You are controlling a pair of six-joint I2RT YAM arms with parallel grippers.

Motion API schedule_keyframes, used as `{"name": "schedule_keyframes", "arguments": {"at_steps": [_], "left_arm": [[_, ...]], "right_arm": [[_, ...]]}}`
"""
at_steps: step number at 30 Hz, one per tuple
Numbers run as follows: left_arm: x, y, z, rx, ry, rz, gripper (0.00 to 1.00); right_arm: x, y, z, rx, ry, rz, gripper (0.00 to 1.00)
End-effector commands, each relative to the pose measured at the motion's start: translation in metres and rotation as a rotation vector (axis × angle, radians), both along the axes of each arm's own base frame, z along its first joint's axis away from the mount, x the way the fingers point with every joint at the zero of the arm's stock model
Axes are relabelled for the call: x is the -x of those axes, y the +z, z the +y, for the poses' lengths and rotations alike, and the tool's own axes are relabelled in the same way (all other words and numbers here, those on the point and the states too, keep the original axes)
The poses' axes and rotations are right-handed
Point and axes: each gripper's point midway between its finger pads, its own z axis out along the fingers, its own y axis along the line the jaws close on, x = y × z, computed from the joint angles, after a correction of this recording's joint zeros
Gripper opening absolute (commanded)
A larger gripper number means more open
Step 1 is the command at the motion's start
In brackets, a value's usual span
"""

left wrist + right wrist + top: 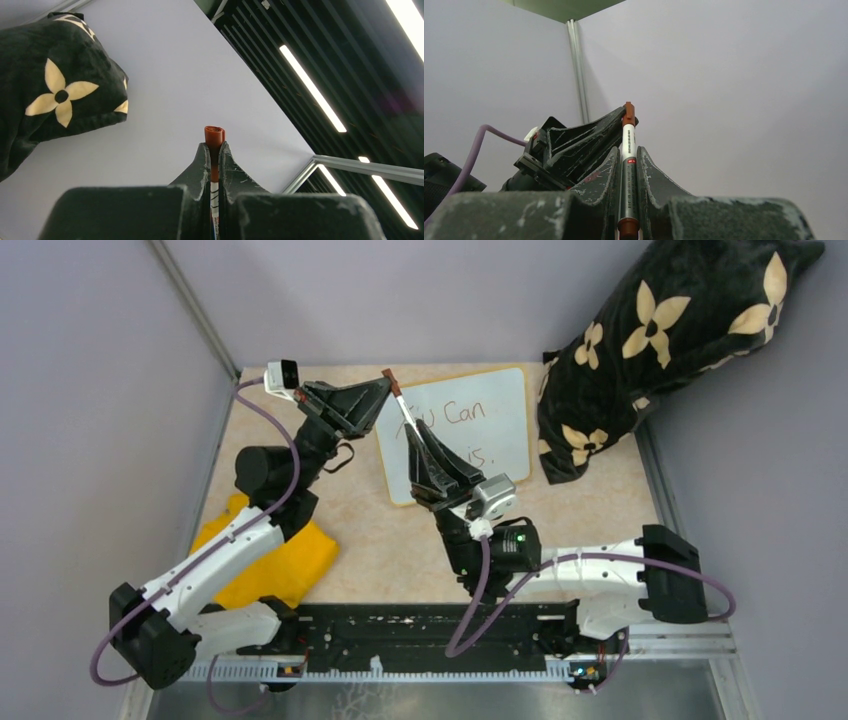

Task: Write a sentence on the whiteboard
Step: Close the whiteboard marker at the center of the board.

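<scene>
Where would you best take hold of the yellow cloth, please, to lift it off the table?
Probably pinch the yellow cloth at its free corner pointing toward the middle of the table, coming straight down from above. It lies limp and flat, offering no edge from the side, and its other part is hidden under the left arm.

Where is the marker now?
Top view: the marker sits centre-back, pinched by the left gripper and right gripper, over the left edge of the whiteboard.
</scene>
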Motion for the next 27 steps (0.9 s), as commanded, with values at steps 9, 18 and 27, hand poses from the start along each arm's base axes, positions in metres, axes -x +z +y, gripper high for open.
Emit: {"name": "schedule_keyframes", "arguments": {"at_steps": [9, 18, 27], "left_arm": [[0.046, -0.045, -0.064, -0.211, -0.218, -0.041, 0.0], [0.054, -0.056, -0.058, -0.184, -0.196, -0.06, 0.0], [0.047, -0.038, -0.033, -0.136, -0.032, -0.088, 0.4]], "right_arm": [[-0.001, 0.041, -0.028, -0.162, -0.008, -0.052, 0.0], [-0.003, 0.048, -0.031, -0.17, -0.012, -0.063, 0.0], [0.0, 0.045, -0.033, -0.148, 0.016, -0.06, 0.0]]}}
